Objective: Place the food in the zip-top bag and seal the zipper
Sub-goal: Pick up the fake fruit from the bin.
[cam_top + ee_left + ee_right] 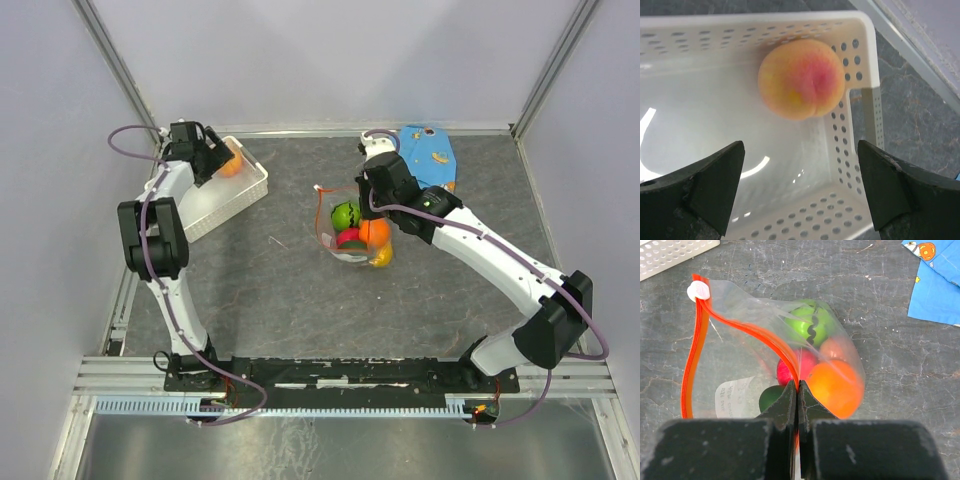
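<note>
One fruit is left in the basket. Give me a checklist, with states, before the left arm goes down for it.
1. Left gripper open: ok.
2. Peach centred ahead of it: ok.
3. Finger room between peach and basket wall: cannot tell.
4. Right gripper shut on the zipper: ok.
5. Bag mouth open: ok.
6. Room left beside the fruits in the bag: cannot tell.
</note>
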Available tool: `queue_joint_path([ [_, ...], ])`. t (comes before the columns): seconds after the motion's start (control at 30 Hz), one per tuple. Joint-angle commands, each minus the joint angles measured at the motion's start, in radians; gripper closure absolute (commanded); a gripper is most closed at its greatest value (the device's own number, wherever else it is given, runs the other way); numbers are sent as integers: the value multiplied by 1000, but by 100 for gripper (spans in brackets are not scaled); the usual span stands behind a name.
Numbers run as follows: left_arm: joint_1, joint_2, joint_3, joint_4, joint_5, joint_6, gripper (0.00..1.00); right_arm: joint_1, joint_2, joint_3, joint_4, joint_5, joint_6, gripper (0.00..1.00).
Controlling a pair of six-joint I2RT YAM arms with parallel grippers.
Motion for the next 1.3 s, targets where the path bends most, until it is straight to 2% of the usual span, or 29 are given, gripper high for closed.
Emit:
queue_joint_path([
  [0.0,8,88,100,145,30,-2,1,-4,9,33,16,-6,-3,98],
  [0.23,9,234,196,206,28,-35,0,-4,5,32,-16,12,4,98],
  [0.4,9,319,251,190,9,-52,2,-3,1,33,-39,28,9,98],
  [0.5,9,332,250,189,3,-48,5,-4,-6,30,-47,37,12,98],
  [0.63,11,320,229,187,11,-20,14,-4,-10,23,-50,41,19,98],
  [0.73,11,291,196,184,20,12,24,-3,-10,22,-47,36,21,98],
  [0.87,9,177,114,182,19,58,35,-3,-8,25,-46,24,23,98],
  [1.07,9,17,4,148,51,93,41,-4,1,30,-34,1,23,98],
  [1.27,-4,-159,-159,128,138,52,44,-3,16,37,-10,-28,24,98],
])
